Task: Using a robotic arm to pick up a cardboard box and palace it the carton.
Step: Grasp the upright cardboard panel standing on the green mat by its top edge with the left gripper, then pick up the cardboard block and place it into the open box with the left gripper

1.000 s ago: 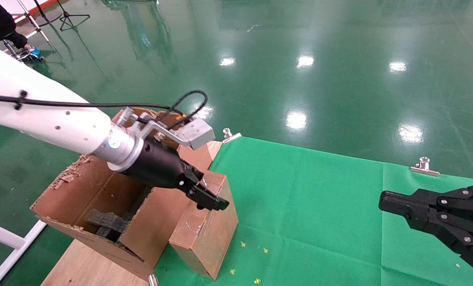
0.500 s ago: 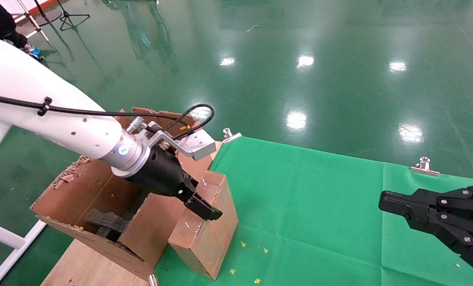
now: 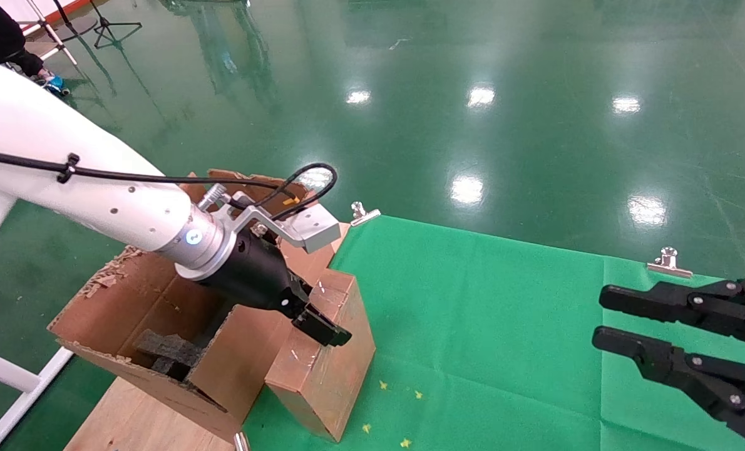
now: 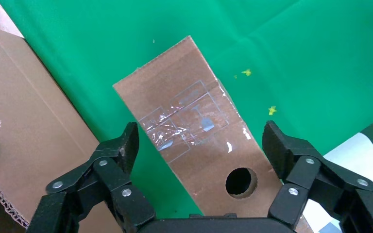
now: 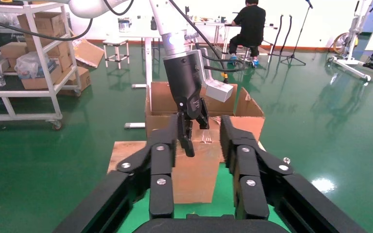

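The small brown cardboard box (image 3: 341,369) stands on end on the green cloth (image 3: 504,326), beside the carton (image 3: 128,300). Its narrow top face with a round hole (image 4: 240,182) shows in the left wrist view. My left gripper (image 3: 322,321), on the white arm, is open and sits over that top face. In the left wrist view its gripper (image 4: 201,133) has a finger on each side of the box (image 4: 175,82), not clamped. My right gripper (image 3: 604,316) is open and empty at the far right, above the cloth. In its own view, the right gripper (image 5: 200,124) faces the box (image 5: 192,170).
Black foam (image 3: 166,347) lies inside the carton, which stands on a wooden board (image 3: 134,419). Metal clips (image 3: 363,213) (image 3: 668,262) hold the cloth's far edge. A white frame tube (image 3: 9,376) runs at the left. Shelving (image 5: 29,43) and a seated person (image 5: 250,24) are far behind.
My right gripper has opened from shut. My left gripper came down a little onto the box's top a second ago and has barely moved since.
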Robot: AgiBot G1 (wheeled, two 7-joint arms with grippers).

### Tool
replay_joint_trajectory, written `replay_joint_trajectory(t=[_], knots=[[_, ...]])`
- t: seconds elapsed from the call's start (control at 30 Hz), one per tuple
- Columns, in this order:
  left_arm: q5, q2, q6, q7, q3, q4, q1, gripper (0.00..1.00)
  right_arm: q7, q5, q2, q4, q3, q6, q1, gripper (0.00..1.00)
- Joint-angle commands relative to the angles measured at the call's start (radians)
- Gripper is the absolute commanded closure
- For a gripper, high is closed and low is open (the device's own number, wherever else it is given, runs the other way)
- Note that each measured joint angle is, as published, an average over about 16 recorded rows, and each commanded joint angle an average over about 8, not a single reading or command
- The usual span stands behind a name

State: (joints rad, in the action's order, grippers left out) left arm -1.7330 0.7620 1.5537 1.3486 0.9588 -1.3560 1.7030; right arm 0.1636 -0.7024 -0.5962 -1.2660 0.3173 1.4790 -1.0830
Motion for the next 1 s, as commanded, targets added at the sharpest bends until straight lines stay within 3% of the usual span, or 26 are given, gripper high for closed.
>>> replay_joint_trajectory(t=[0.03,0.5,0.8,1.0], knots=[[0.001,0.0,0.0,0.0,-0.001,0.0,-0.001,1.0,0.0,0.0,0.0,0.0,0.0,0.0,0.0,0.0],[0.025,-0.015,-0.03,-0.062,-0.016,0.027,0.017,1.0,0.0,0.0,0.0,0.0,0.0,0.0,0.0,0.0],[0.14,-0.108,-0.103,-0.198,-0.13,0.056,0.098,1.0,0.0,0.0,0.0,0.0,0.0,0.0,0.0,0.0],[0.132,-0.177,-0.115,-0.274,-0.194,0.099,0.207,1.0,0.0,0.0,0.0,0.0,0.001,0.0,0.0,0.0]])
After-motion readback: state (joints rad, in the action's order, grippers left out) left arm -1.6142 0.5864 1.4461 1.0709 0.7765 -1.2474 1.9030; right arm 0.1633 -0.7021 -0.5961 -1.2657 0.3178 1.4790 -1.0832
